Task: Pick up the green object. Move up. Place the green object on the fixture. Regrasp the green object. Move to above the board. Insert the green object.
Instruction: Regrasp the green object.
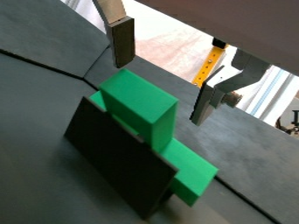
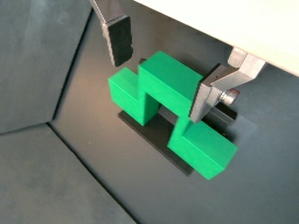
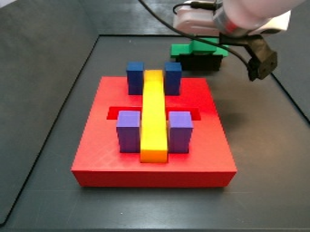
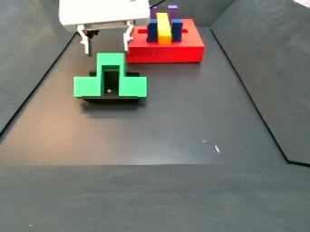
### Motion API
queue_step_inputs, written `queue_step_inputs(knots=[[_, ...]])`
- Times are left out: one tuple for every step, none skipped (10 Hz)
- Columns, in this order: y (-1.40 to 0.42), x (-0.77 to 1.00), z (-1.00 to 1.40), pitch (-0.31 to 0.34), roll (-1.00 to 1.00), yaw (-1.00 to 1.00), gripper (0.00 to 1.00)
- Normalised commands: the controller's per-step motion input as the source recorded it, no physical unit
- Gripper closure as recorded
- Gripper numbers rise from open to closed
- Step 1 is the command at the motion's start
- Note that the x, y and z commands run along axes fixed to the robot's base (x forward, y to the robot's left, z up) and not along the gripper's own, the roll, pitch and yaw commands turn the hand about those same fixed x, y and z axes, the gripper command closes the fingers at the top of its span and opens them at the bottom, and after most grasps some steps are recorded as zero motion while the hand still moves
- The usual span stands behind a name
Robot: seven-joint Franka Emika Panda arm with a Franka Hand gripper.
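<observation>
I've got the dark surface (image 4: 182,127) filling both side views. The board (image 3: 151,163) is the biggest thing on it, a red slab with a yellow bar (image 3: 152,118) down its middle, blue blocks (image 3: 152,74) at one end and purple blocks (image 3: 151,130) at the other. Well apart from it stands the fixture (image 1: 111,157), dark and low. I see the green piece (image 4: 111,82) resting on top of the fixture, raised middle uppermost, its wings reaching out past either side. My tool (image 2: 158,74) hangs right over that piece with its jaws spread wide. In both wrist views one finger (image 2: 119,39) sits clear of the raised middle, while the other (image 2: 211,96) is just beside it; I can't tell if it touches.
</observation>
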Motion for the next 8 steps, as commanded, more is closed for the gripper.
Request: queue_step_inputs(knots=[[0.01,-0.29,-0.08,-0.029,-0.03,0.0,0.0],[0.0,-0.07,-0.1,-0.031,0.0,0.0,0.0],[0.0,0.04,-0.18,-0.006,0.0,0.04,0.0],[0.0,0.06,-0.23,-0.069,-0.1,0.05,0.0],[0.0,0.11,-0.22,-0.037,-0.15,0.05,0.0],[0.0,0.13,-0.23,-0.029,-0.14,0.04,0.0],[0.01,0.12,-0.2,-0.009,-0.13,0.04,0.0],[0.03,0.11,-0.19,0.0,-0.14,0.04,0.0]])
